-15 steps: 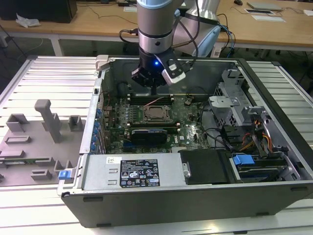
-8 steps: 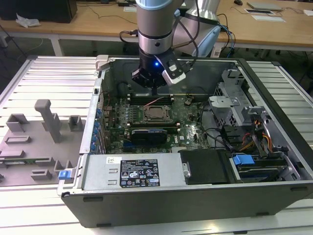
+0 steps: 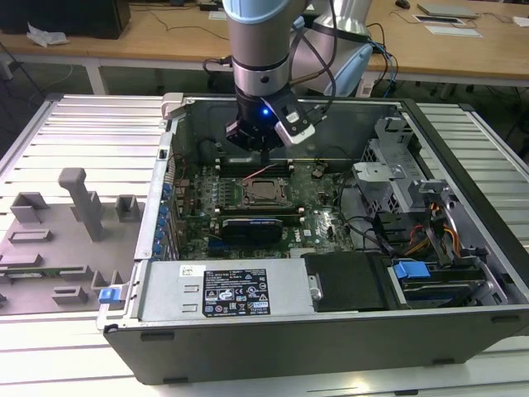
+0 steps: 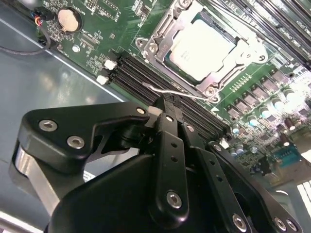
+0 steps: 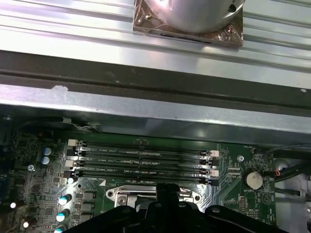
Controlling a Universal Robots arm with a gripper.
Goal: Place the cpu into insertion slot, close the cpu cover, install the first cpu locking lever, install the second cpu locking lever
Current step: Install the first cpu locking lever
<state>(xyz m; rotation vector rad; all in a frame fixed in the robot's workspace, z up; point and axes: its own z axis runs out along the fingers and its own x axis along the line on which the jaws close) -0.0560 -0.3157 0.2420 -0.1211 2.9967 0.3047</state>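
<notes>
Second wrist view: seated cpu (image 4: 206, 46)

Exterior view. Work surface: ribbed aluminium table (image 3: 74, 124), slats running across, pale grey, bright glare on the ridges. Grey fixture plate (image 3: 58, 240) with raised blocks lies on it at the exterior view's left. Behind: wooden-topped desks (image 3: 165, 37) on white legs (image 3: 95, 78). On the desks: dark box (image 3: 66, 16), crumpled white paper (image 3: 45, 35), loose black cables (image 3: 178, 21), flat papers (image 3: 450, 30) toward the exterior view's right. Dark floor (image 3: 21, 91) under the desk. Light even, from above, no hard shadows.
</notes>
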